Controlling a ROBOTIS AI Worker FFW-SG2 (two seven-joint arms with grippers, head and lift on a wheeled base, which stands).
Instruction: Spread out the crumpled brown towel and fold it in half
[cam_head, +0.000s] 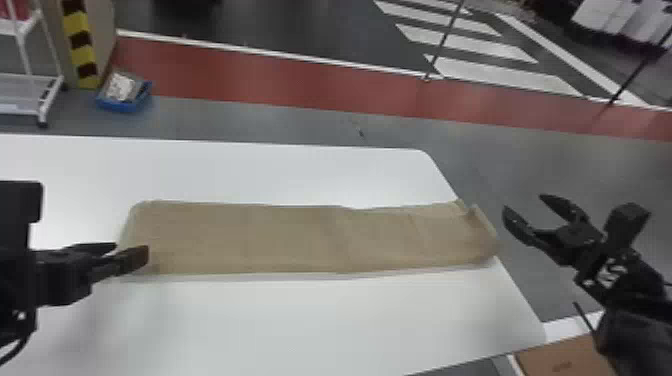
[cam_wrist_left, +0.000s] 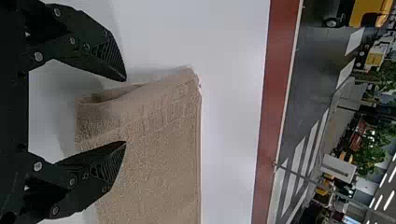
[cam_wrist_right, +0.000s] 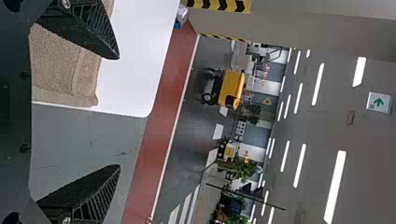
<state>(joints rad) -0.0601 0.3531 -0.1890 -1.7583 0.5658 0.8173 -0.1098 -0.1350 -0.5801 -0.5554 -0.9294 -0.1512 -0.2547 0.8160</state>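
Blue tray on floor — white rack near striped pillar

White lettering stands on the right arm; faint print marks the brown cardboard. A white sign near the ceiling lights bears a green arrow. A small orange triangle marks a distant panel.

We tag the towel plain brown, table white, left gripper and right gripper black. We mark floor grey, its band red; far right, white stripes; far left, yellow-and-black striped edging, blue tray.
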